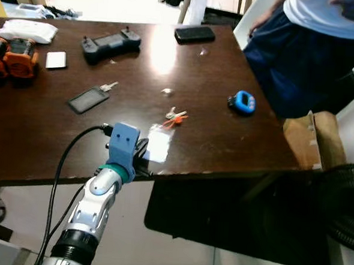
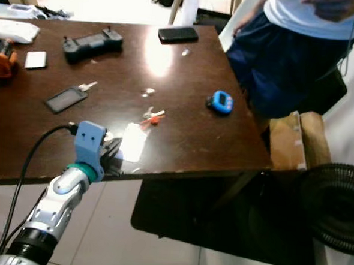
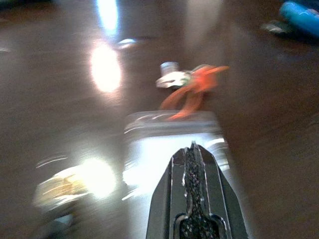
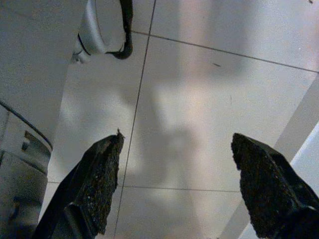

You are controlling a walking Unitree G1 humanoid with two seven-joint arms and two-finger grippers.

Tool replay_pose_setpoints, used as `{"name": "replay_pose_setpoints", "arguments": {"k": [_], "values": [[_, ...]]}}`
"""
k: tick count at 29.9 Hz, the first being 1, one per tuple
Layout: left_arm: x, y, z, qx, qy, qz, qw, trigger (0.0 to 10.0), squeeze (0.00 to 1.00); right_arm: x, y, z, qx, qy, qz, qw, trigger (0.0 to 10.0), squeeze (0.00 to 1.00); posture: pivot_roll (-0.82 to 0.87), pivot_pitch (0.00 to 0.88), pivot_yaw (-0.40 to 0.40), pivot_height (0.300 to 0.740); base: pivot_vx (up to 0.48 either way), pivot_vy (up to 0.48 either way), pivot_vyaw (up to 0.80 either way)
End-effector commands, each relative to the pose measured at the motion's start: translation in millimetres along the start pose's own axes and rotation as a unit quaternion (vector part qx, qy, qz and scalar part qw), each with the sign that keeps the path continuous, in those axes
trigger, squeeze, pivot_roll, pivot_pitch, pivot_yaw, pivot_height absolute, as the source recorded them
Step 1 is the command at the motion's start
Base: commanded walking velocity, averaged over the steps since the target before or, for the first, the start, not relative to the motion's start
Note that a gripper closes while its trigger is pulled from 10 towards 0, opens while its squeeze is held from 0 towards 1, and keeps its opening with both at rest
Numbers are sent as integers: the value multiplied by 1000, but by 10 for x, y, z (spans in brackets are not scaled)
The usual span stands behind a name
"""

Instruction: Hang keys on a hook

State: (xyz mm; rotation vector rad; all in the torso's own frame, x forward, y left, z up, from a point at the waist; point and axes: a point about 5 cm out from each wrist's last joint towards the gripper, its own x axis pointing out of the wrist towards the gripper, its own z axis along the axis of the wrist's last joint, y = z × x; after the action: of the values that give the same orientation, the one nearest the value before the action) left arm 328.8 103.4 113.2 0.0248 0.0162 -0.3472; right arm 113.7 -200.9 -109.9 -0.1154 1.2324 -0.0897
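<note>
Just L claw [image 1: 144,156] pinched closed nr keys [image 1: 175,116]; table [image 1: 236,142].

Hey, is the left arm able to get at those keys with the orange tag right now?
Probably yes. The left tool hovers at the table's near edge, fingers shut, aimed at the keys, with a flat piece of clear plastic between. It must open first.

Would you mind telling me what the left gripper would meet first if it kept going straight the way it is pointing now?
Most likely the keys with the orange tag. The left gripper, its fingers shut, points along the brown table straight at them, with a flat piece of clear plastic between. Depth is uncertain in the blurred wrist view.
</note>
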Motion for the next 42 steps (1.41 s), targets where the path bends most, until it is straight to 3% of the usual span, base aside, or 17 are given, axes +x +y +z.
{"name": "replay_pose_setpoints", "arguments": {"k": [1,5,9,10,16,21,31,35,36,38,39,42], "values": [[-21,103,72,9,-14,32,999,10000,0,6,150,166,3,-24,21,999,10000,0,-72,91,82,740,0,0,0],[-30,161,132,15,-24,49,998,10000,0,7,191,221,2,-27,22,999,10000,0,-73,93,82,740,0,0,0],[-56,231,162,18,-30,68,997,10000,0,6,127,146,2,-21,18,1000,10000,0,-72,95,84,740,0,0,0],[-65,255,168,17,-31,76,996,10000,1000,5,104,118,2,-19,16,1000,10000,0,-72,95,84,740,0,0,0],[-109,380,351,15,-75,125,989,10000,1000,3,97,87,5,-18,18,1000,10000,0,-66,97,87,740,0,0,0],[-122,417,394,27,-77,151,985,10000,1000,4,108,91,4,-18,20,1000,10000,0,-62,101,87,740,0,0,0],[-93,339,300,17,-41,149,988,10000,1000,3,133,90,3,-18,23,1000,10000,0,-56,108,91,740,0,0,0],[-43,267,155,7,10,142,990,10000,1000,3,143,91,3,-17,24,1000,10000,0,-54,112,92,740,0,0,0],[-25,249,111,3,26,140,990,10000,659,3,145,90,2,-17,25,1000,10000,0,-51,114,92,740,0,0,0],[-25,249,111,3,26,140,990,10000,659,3,145,90,2,-17,25,1000,10000,0,-51,114,92,740,0,0,0],[-4,246,76,-5,42,147,988,10000,0,3,145,89,2,-17,25,1000,10000,0,-53,117,94,740,0,0,0],[-4,246,76,-5,42,147,988,10000,0,3,145,89,2,-17,25,1000,10000,0,-53,117,94,740,0,0,0]]}}
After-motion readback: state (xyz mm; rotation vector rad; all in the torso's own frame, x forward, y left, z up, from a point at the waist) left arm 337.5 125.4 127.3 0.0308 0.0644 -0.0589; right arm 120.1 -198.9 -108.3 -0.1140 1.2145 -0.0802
